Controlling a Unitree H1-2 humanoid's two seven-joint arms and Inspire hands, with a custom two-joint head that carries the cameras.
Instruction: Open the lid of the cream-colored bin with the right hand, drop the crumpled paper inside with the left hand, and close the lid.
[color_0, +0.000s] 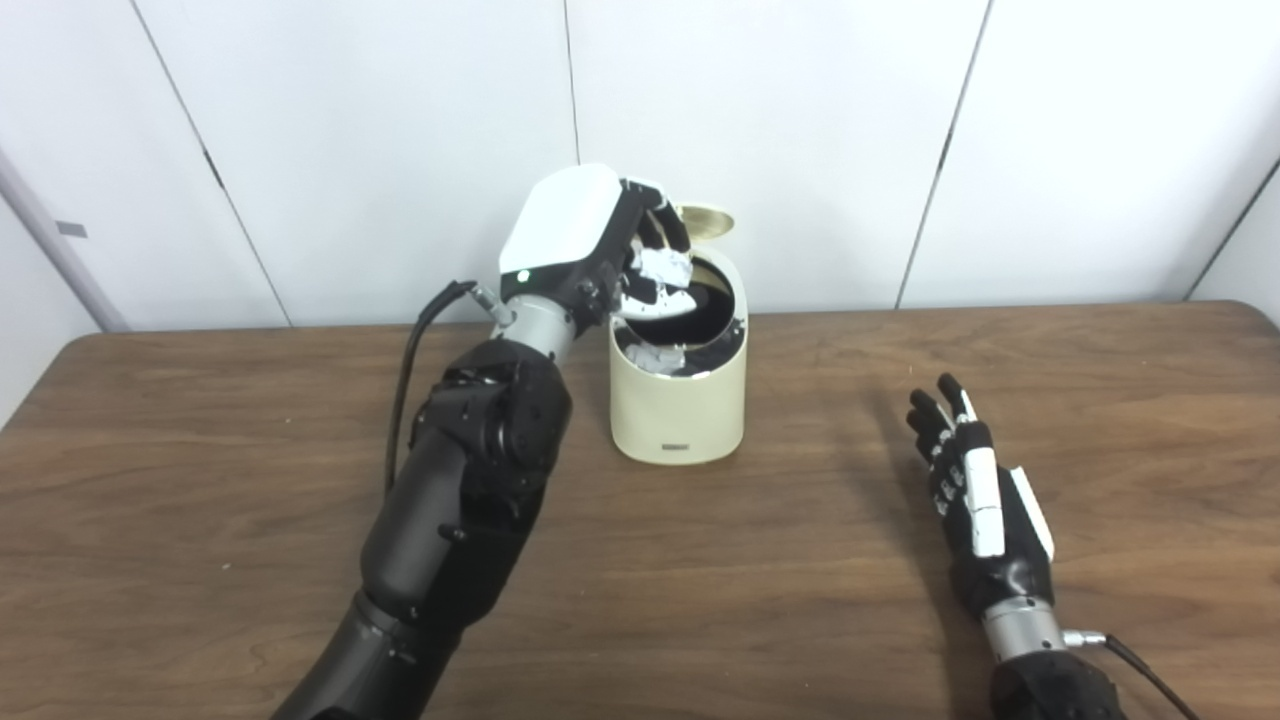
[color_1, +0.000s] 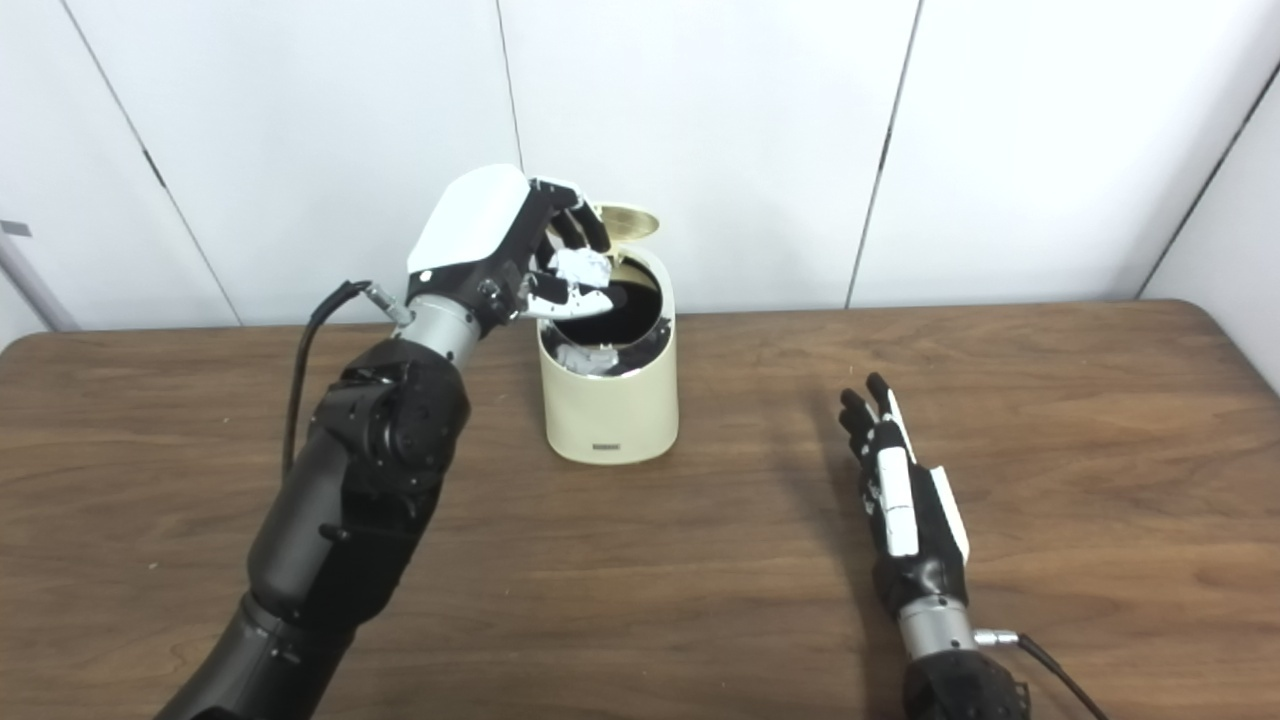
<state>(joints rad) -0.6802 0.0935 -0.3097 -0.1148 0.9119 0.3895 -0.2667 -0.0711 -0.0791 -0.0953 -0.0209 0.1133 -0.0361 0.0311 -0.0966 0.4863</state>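
Left hand (color_0: 600, 245) over the open bin (color_0: 680, 400), fingers curled on the paper (color_0: 665, 266).
Lid (color_0: 706, 222) stands up behind the bin; right hand (color_1: 905, 500) hovers right of it, fingers apart, empty.

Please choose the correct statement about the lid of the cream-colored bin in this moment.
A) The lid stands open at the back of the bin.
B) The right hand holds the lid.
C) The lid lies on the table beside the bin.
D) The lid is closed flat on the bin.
A: the lid stands raised behind the dark opening of the cream-colored bin, while the right hand is held apart above the table.
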